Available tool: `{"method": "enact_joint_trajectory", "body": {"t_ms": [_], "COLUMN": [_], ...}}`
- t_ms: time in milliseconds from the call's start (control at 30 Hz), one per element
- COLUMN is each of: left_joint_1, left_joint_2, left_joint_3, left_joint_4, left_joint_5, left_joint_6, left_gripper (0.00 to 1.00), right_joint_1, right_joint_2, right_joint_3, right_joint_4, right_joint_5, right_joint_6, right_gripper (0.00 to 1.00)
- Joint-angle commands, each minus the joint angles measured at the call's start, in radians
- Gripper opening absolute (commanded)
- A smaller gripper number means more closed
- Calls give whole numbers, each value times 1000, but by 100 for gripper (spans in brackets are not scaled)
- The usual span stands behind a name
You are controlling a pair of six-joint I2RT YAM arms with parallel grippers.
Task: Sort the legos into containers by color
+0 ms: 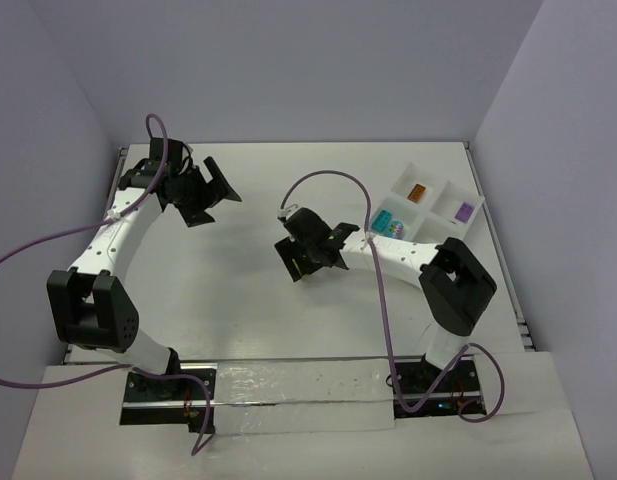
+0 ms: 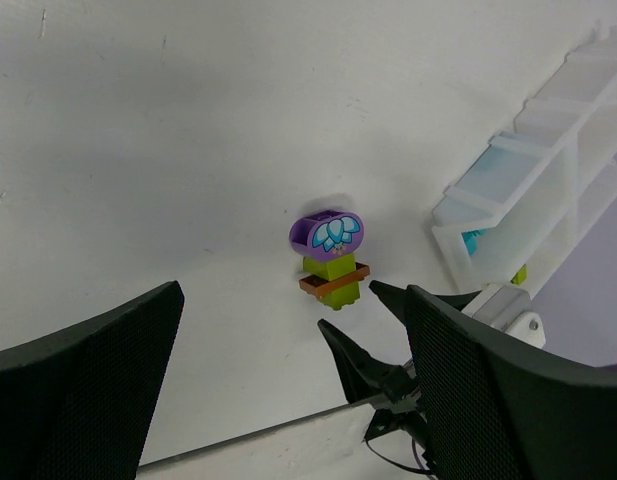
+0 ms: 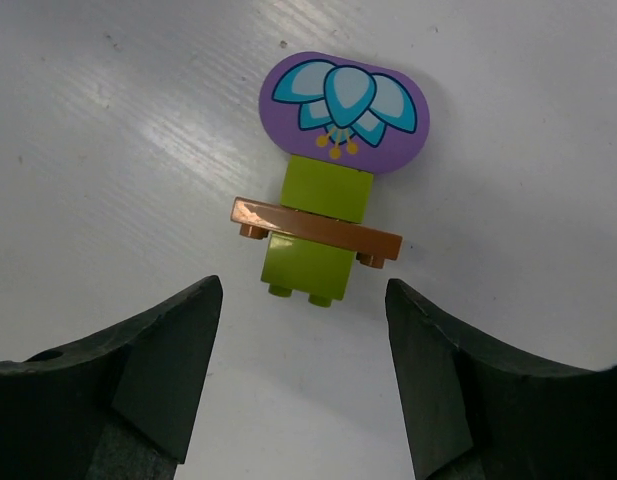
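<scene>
Your right jaws stand spread just short of the clump (image 3: 328, 185), one tip at each side of its lower end, neither touching it. The clump rests on the worktop (image 1: 248, 310) near the middle: a purple oval (flower print on its face), lime brick, orange plate, lime brick. Your left jaws are spread too, holding nothing, at the far left. The tray (image 1: 436, 203) sits far right, with an orange brick (image 1: 416, 193), a purple brick (image 1: 466, 211) and a cyan brick (image 1: 384, 220) in separate compartments.
</scene>
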Motion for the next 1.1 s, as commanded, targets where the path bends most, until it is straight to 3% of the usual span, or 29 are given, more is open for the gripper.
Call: {"method": "enact_joint_trajectory", "body": {"t_ms": [0, 233, 533, 667, 733, 833, 1067], "left_joint_1": [-4, -4, -6, -4, -4, -5, -24], "left_joint_2": [-40, -29, -12, 3, 14, 17, 23], "left_joint_3": [4, 17, 13, 1, -18, -53, -183], "left_joint_4": [-15, -28, -44, -22, 3, 60, 278], "left_joint_5": [-12, -11, -11, 10, 52, 131, 503], "left_joint_6": [19, 24, 30, 21, 15, 11, -12], "left_gripper": [98, 98, 98, 98, 98, 98, 99], "right_joint_1": [-2, -2, -4, -3, -3, -3, -4], "right_joint_2": [30, 50, 82, 75, 52, -11, -237], "right_joint_3": [39, 18, 28, 26, 22, -11, -172], "right_joint_4": [-7, 25, 39, 39, 35, 64, 282], "right_joint_5": [62, 83, 65, 68, 80, 75, -19], "right_joint_6": [45, 80, 102, 99, 85, 63, -10], "right_gripper": [72, 67, 49, 26, 11, 1, 0]}}
